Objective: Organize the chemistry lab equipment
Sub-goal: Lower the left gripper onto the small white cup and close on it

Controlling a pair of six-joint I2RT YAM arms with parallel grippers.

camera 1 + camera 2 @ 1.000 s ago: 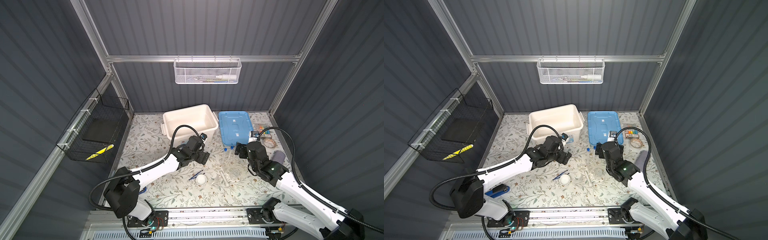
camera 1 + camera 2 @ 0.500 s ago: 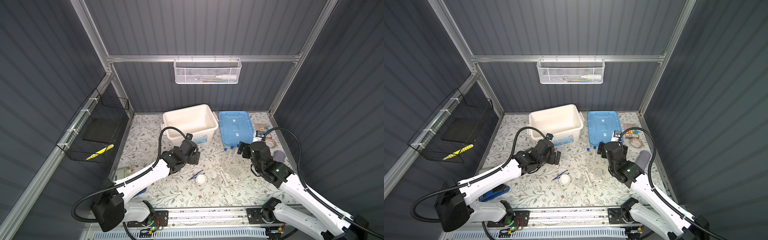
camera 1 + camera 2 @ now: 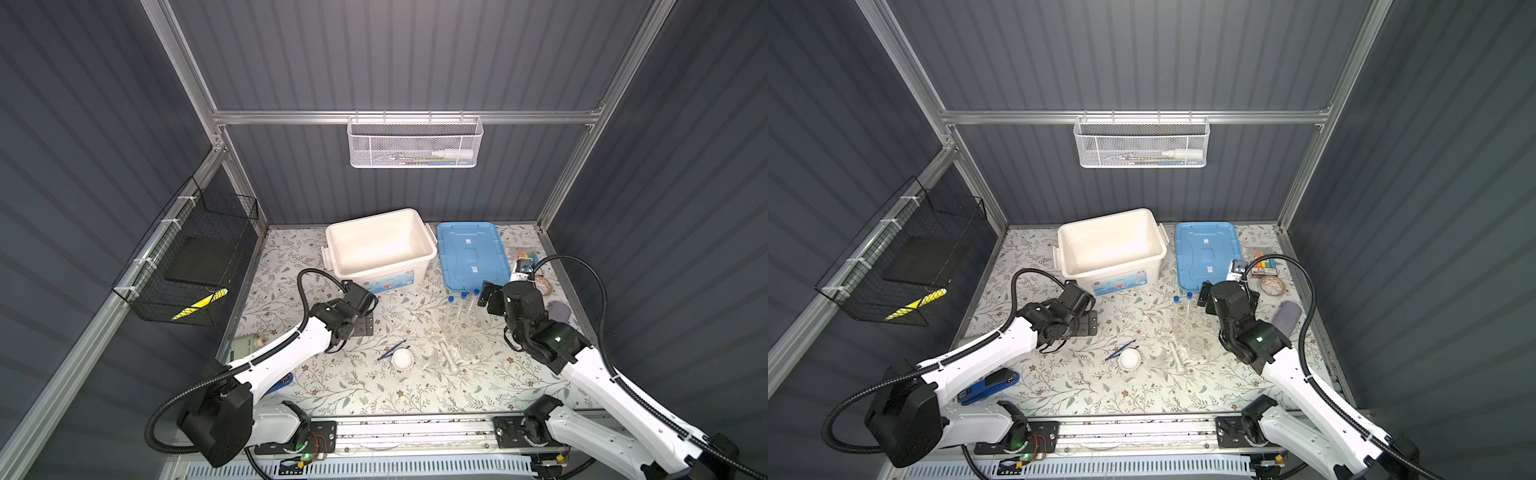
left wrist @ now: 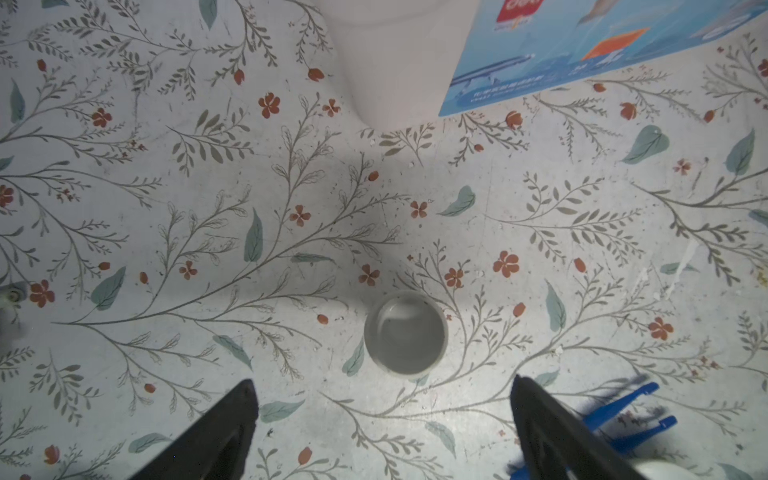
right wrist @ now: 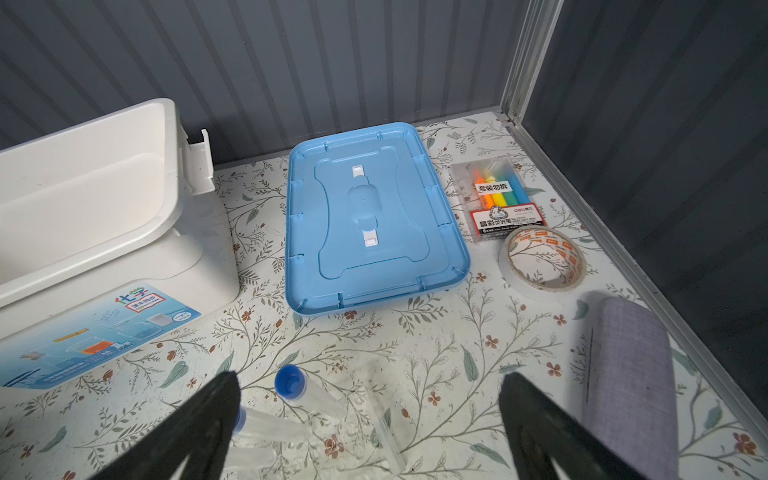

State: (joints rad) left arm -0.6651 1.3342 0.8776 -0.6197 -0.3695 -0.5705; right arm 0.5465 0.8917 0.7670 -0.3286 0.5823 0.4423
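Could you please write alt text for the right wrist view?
The open right gripper hovers above blue-capped test tubes on the floral table. Beyond lie a blue lid, a white bin, a marker pack, a tape roll and a grey case.

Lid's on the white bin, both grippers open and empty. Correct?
No: the lid is off, lying flat on the table beside the bin, clear in the right wrist view. The rest holds: left gripper and right gripper are open and empty.
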